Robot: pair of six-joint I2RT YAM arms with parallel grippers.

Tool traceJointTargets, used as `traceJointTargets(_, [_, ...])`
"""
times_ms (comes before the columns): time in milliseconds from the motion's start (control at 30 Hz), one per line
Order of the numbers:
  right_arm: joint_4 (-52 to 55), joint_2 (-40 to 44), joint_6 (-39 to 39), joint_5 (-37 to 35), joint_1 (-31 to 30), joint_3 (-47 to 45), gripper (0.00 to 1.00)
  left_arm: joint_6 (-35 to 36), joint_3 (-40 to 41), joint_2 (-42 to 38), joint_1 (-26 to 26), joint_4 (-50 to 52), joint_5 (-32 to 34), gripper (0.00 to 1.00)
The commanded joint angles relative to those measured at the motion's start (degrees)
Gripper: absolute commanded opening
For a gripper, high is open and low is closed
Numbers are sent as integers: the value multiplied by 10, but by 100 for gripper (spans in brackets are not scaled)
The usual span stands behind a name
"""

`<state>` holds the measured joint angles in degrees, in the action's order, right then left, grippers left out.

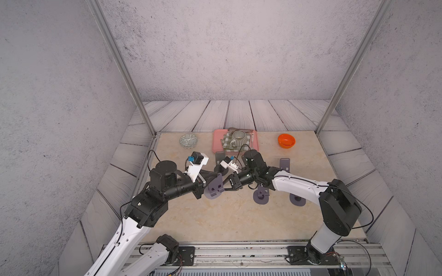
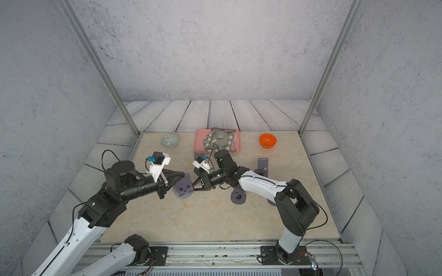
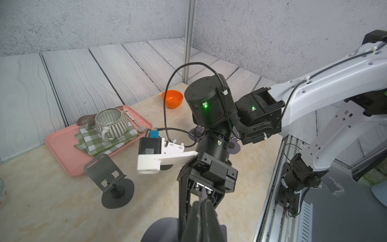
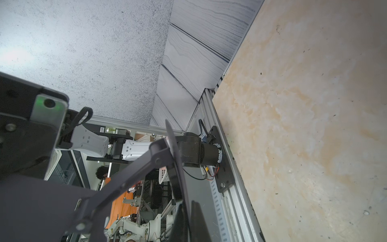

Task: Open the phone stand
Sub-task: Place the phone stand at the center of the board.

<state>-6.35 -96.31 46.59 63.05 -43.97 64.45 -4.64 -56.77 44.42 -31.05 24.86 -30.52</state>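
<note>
The grey-purple phone stand (image 1: 213,189) (image 2: 183,188) hangs above the table's middle, held between both arms. My left gripper (image 1: 215,175) (image 3: 202,202) is shut on the thin edge of its plate. The stand's round base (image 3: 161,228) shows behind the left fingers (image 3: 194,218). My right gripper (image 1: 224,188) (image 4: 188,207) comes in from the opposite side and is shut on the rim of the round base (image 4: 178,167). In the right wrist view the hinge arm (image 4: 155,150) runs from the base to the plate (image 4: 41,209), folded at a narrow angle.
Other dark stands are on the table: two lying flat (image 1: 261,194) (image 1: 297,199), two upright (image 1: 284,163) (image 3: 104,174). A pink tray (image 1: 216,143) with a striped mug (image 1: 240,138) and checked cloth stands at the back, flanked by a patterned bowl (image 1: 188,140) and an orange bowl (image 1: 286,140).
</note>
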Motion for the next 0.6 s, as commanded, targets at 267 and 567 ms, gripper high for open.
traceJointTargets(267, [44,59,-8,-72,4,19,0,-84,62,-4,-16,-60,-53,35])
traceJointTargets(567, [22,76,3,-72,8,11,0,-132,98,7,-16,-109,-67,6])
